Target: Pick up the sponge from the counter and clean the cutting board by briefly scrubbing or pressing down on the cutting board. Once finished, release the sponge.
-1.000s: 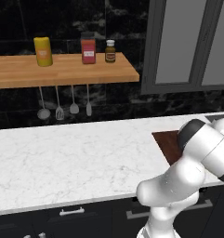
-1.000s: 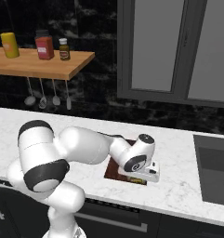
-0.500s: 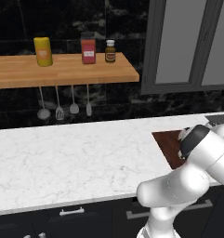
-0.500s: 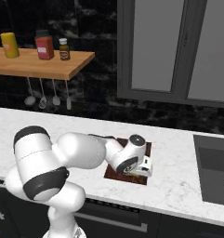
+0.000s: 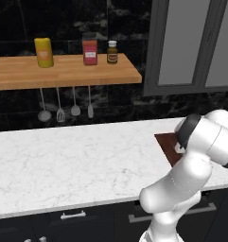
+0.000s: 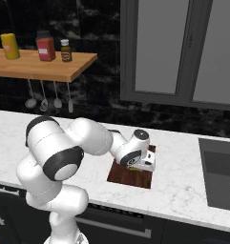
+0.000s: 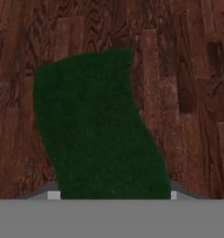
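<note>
One sponge (image 7: 97,125), dark green face toward me, sits between the jaws of my tool (image 6: 142,163), which is clamped on it and holds it down against the cutting board (image 6: 123,175). Its outline bows in the hand view, so I judge it soft, light and springy; best held across its short sides, as now, firmly enough that it cannot squirm out while scrubbing. One cutting board, dark reddish-brown, flat and stiff, lies on the white marbled desk (image 5: 73,160) directly under the sponge. Beyond the board, on the wooden shelf (image 5: 68,73): one yellow canister (image 5: 43,52), one red container (image 5: 90,49), one small brown bottle (image 5: 112,52). Four utensils (image 5: 65,111) hang beneath that shelf.
</note>
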